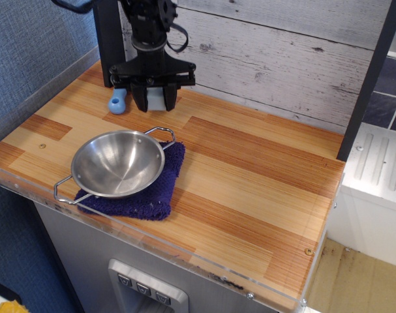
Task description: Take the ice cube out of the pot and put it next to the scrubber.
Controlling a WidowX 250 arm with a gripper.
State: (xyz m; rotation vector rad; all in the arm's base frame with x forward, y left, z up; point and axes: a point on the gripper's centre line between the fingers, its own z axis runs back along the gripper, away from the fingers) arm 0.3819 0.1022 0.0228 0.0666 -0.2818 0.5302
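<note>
The black gripper (155,100) hung low at the back of the wooden desk (250,169), close to the pale plank wall (282,52). Its two dark fingers (141,99) pointed straight down and were clamped on the ice cube (156,100), a small pale grey block that showed between them. I could not tell whether the cube touched the desk or sat just above it.

Just to the left of the fingers lay the scrubber (117,101). Only its light-blue handle with the hole showed; the rest was hidden behind the gripper. The cube and the handle were near each other but not touching.

In front of the fingers, toward the near edge of the desk, sat the pot (117,163). It was a shiny steel bowl with two thin wire handles, and nothing was inside it. It rested on a dark purple cloth (160,189), which stuck out from under it on the right side and at the front. The pot was well apart from the cube.

Far to the right of the fingers a dark post (370,78) stood at the end of the desk, with a white ridged rack (380,163) beyond it.
</note>
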